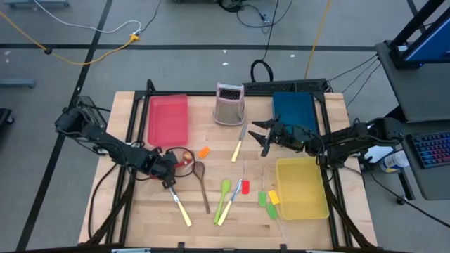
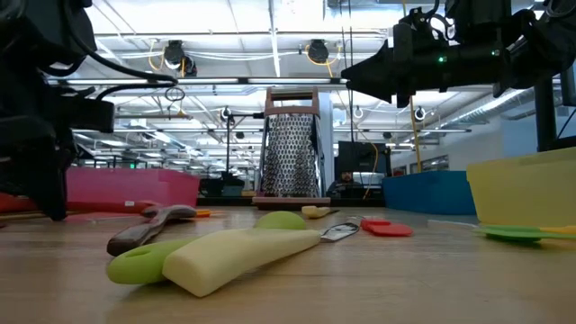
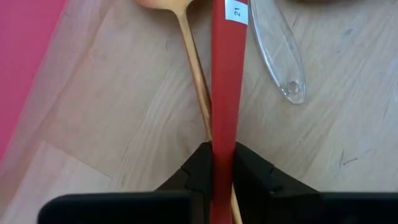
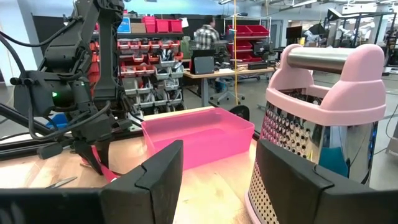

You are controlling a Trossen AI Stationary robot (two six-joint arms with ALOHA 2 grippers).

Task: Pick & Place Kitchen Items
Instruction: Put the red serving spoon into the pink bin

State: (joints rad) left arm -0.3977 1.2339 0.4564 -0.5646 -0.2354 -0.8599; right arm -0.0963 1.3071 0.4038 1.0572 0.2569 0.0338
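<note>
My left gripper [image 1: 169, 176] [image 3: 224, 177] stands at the table's left-middle, pointing steeply down, shut on a red spoon [image 1: 184, 161] [image 3: 225, 81]. A tan spoon's thin handle [image 3: 196, 81] runs under the red handle, and a clear spatula handle [image 3: 280, 56] lies beside it. A brown spoon [image 1: 202, 183], a cream-handled knife [image 1: 181, 209], a green spoon [image 1: 223, 197] and small spatulas [image 1: 245, 186] lie flat on the wood. My right gripper [image 1: 264, 137] [image 4: 217, 168] hangs open, held level above the table's middle-right, with nothing between its fingers. My left gripper pinches the red spoon's flat handle [image 3: 225, 134] between its two fingers [image 3: 199, 174], one on each long edge. The fingers come from above, slanting down, and lie across the handle. The handle runs straight out from them over the tan spoon's handle; whether it is lifted clear I cannot tell.
A metal box grater [image 1: 230, 105] [image 4: 317, 124] stands upright at the far middle, close in front of my right gripper. A red tray [image 1: 169, 118] lies far left, a blue tray [image 1: 294, 111] far right, a yellow tray [image 1: 302, 186] near right. A second knife [image 1: 239, 144] lies mid-table.
</note>
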